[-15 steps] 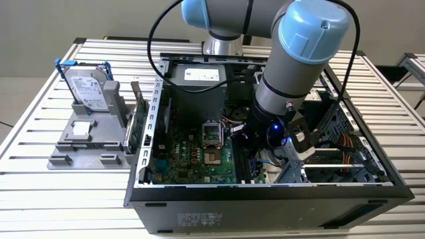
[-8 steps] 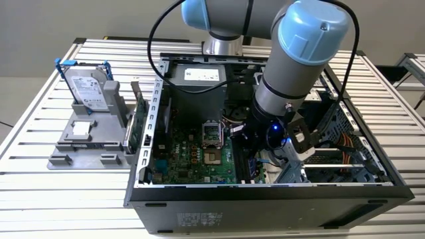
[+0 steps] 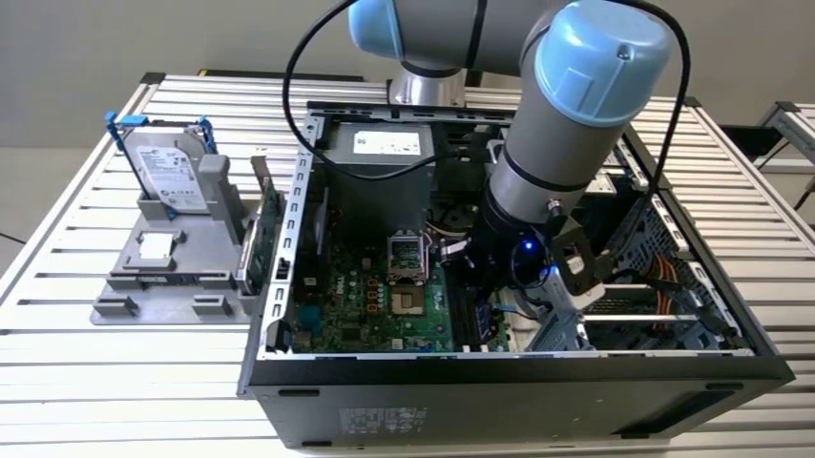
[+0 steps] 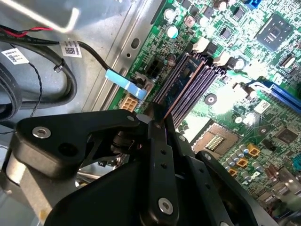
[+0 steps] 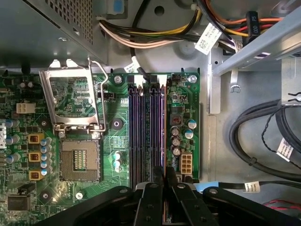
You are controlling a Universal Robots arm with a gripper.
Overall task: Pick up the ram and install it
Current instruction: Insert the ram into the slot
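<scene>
Black computer case [image 3: 510,401], gripper [image 5: 164,175] holding ram [image 4: 181,82] inside

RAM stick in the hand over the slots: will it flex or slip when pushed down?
Likely stiff edgewise: the thin dark ram stick sits edge-on, pinched by its flat faces in the black hand. Probably light, being so thin. It could tilt or slide under a push into the purple memory slots, as the fingers look narrow.

Lab/workshop bench: slatted aluminium table [image 3: 76,239], open PC case [image 3: 510,382], robot arm [image 3: 574,124], fixture w/ hard drive [image 3: 168,172].
</scene>
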